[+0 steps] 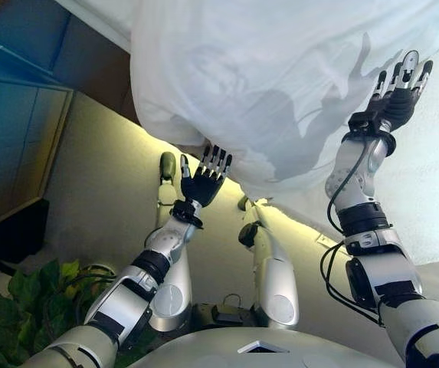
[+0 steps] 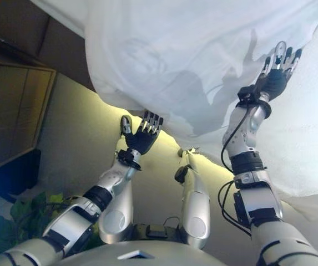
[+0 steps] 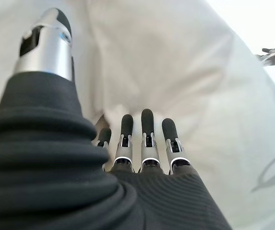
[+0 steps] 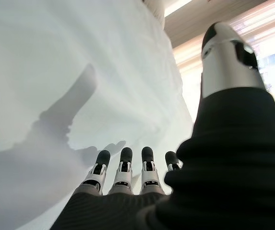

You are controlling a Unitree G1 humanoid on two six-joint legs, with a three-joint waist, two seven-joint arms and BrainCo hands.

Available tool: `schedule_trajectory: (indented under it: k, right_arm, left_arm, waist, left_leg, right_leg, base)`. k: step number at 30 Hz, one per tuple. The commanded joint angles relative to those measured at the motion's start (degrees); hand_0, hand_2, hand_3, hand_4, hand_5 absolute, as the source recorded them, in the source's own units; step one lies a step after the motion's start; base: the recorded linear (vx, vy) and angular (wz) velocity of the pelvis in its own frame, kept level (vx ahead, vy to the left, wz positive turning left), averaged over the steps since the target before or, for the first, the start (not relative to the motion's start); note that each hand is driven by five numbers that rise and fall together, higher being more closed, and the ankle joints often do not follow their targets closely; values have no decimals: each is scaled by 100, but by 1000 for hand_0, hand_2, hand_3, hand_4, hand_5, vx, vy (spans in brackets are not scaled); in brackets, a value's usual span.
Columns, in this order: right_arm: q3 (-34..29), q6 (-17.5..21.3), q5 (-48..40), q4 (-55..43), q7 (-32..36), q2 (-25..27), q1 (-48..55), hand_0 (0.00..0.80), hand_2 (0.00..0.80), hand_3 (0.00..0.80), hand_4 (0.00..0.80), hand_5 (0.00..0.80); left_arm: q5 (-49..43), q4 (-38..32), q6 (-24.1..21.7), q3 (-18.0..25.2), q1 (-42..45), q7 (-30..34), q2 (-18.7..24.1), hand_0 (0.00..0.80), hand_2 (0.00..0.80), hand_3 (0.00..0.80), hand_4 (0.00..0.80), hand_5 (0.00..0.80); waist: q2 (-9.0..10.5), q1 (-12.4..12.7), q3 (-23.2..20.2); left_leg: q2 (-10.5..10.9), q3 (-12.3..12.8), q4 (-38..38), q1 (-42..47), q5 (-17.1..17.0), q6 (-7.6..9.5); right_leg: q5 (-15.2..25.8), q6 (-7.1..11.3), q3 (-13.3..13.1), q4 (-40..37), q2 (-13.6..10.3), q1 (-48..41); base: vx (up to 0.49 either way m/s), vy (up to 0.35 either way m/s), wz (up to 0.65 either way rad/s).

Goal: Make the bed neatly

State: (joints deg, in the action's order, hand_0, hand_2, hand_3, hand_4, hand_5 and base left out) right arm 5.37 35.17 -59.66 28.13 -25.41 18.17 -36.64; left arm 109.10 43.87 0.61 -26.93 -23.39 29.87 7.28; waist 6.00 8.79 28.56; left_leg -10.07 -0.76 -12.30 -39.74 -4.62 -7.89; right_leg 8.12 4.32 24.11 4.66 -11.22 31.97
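- White duvet (image 1: 280,84): biggest thing here, bunched into a puffy mound over the bed's near edge, its rounded lower lip overhanging the side of the bed. Soft folds across it, not smoothed flat.
- Bed (image 1: 434,192): white surface showing to the right of the mound and under it; a strip of light glows along its lower edge, w/ pale floor (image 1: 104,192) below.
- Wooden cabinet (image 1: 12,146): stands off to the left, well apart from the bed, dark panel front.
- Green plant (image 1: 20,307): leaves at the lower left corner, by the left arm, away from the bedding.
- Right hand (image 2: 275,75): up on the duvet near the bed's right side, fingers straight and spread, tips against the fabric. Wrist view shows fingers (image 4: 123,167) extended in a row on the cloth, thumb out to the side; nothing gripped.
- Left hand (image 1: 204,180): at the overhanging lower lip of the duvet, palm turned up, fingers straight, tips touching or just under the hem. Wrist view: fingers (image 3: 147,139) laid straight vs. the white cloth, thumb apart, no pinch.
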Motion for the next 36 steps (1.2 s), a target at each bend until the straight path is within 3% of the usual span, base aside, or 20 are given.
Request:
schedule_trajectory:
  k: [1,4,10,14,19,27,31,36]
  right_arm:
    - [-111,629,483,-705,-99,368,94,0,0,0,0,0]
    - [-98,780,709,-774,-236,393,20,0,0,0,0,0]
    - [-124,641,846,-940,-362,520,-63,0,0,0,0,0]
    - [-73,569,749,-879,-338,549,-194,0,0,0,0,0]
    - [-5,507,879,-847,-386,526,-336,0,0,0,0,0]
    - [47,400,541,-744,-206,456,-281,0,0,0,0,0]
    - [67,119,346,-144,-401,357,-198,0,0,0,0,0]
    - [-66,384,-518,833,420,85,-56,0,0,0,0,0]
  left_arm:
    - [-398,55,33,55,67,26,-300,0,0,0,0,0]
    - [-604,216,67,155,68,51,-327,0,0,0,0,0]
    - [-715,203,-195,184,-5,411,-267,0,0,0,0,0]
    - [-612,157,-349,200,-251,300,-163,0,0,0,0,0]
    - [-496,147,-363,186,-423,121,-172,0,0,0,0,0]
    - [-533,367,-351,212,-360,189,-151,0,0,0,0,0]
    - [-801,382,-329,262,-360,185,-71,0,0,0,0,0]
    - [-1016,414,-292,240,-458,116,-96,0,0,0,0,0]
  waist:
    - [-237,-64,123]
    - [-268,-78,123]
    - [-209,-115,123]
    - [-153,-145,123]
    - [-151,-190,123]
    - [-203,-253,123]
    - [-283,-267,123]
    - [-449,-310,119]
  left_leg:
    - [6,-27,203,-332,-424,207]
    - [65,-113,-50,-518,-355,232]
    - [83,-285,-1197,-1160,41,358]
    - [116,-406,-2000,-1584,348,489]
    - [195,-371,-2370,-1784,528,584]
    - [230,-200,-2319,-1487,601,641]
    - [279,-73,-2175,-1062,624,628]
    - [440,112,-2066,-512,819,670]
  right_leg:
    - [5,964,109,772,-830,91]
    - [-47,951,26,980,-868,343]
    - [-327,830,-268,1909,-1033,1019]
    - [-527,721,-575,2662,-1103,1478]
    - [-597,663,-795,2965,-1140,1746]
    - [-536,600,-921,2796,-1095,1581]
    - [-423,616,-892,2506,-1103,1221]
    - [-182,641,-862,1919,-1195,669]
  base:
    - [-29,41,-1]
    - [-37,73,0]
    - [-49,64,-3]
    - [10,42,-7]
    - [11,69,-8]
    - [16,22,-9]
    - [43,6,-3]
    - [35,114,-6]
